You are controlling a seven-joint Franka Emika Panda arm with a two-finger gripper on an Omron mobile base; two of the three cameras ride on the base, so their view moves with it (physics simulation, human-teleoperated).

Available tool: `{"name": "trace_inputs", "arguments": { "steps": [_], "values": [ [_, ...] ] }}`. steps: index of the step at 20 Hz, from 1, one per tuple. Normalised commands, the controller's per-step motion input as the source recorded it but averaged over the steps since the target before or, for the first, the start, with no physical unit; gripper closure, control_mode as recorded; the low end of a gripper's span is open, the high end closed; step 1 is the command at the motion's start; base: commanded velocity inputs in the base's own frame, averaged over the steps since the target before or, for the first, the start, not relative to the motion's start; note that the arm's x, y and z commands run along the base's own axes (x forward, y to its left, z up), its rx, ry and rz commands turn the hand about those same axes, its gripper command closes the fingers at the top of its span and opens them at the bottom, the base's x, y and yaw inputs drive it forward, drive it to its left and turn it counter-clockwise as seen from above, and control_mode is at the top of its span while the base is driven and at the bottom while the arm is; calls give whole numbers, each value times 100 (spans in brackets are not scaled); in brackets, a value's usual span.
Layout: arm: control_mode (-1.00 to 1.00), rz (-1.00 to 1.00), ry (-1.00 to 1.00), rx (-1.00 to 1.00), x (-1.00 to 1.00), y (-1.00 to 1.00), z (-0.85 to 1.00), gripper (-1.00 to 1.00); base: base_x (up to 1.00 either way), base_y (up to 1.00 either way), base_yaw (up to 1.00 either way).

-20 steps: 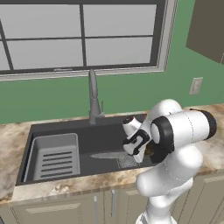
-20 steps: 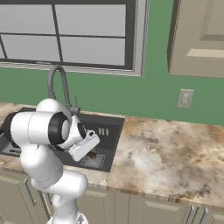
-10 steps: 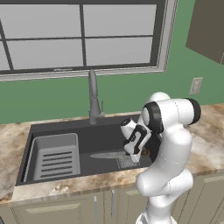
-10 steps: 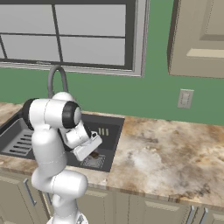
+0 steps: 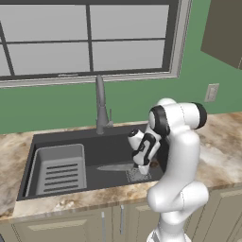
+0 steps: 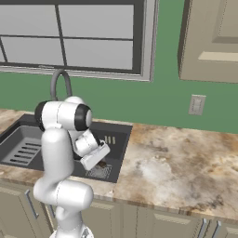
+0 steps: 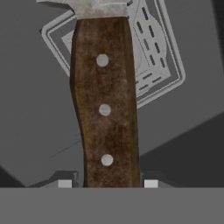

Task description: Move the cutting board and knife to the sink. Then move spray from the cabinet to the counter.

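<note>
No legible text, labels or numbers.
Nothing readable on knife (image 7: pixel 105 109) handle, just three plain rivets; none on sink (image 5: pixel 71 142), counter (image 6: pixel 176 162) or wall outlet (image 6: pixel 197 104). Surfaces unmarked throughout.

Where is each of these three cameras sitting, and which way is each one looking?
Left base view: behind the arm on its left, looking forward and down at the sink, faucet and window; the white arm rises at lower right.
Right base view: behind on the right, facing the counter and sink; the arm rises at lower left.
Hand view: on the hand, looking along the gripper at the knife handle between its fingertips, over the sink drain.
Both base views share sink, faucet and arm.
</note>
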Motion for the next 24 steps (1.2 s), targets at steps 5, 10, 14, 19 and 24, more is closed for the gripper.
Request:
{"name": "trace_inputs", "arguments": {
  "steps": [5, 10, 14, 19, 24],
  "values": [
    [-100, 0, 0, 0, 23, 0, -25, 100, 0, 0, 0],
    [-100, 0, 0, 0, 24, 0, -19, 100, 0, 0, 0],
    [-100, 0, 0, 0, 21, 0, -24, 100, 0, 0, 0],
    [-100, 0, 0, 0, 13, 0, -27, 100, 0, 0, 0],
    [-100, 0, 0, 0, 12, 1, -28, -100, 0, 0, 0]
  ]
}}
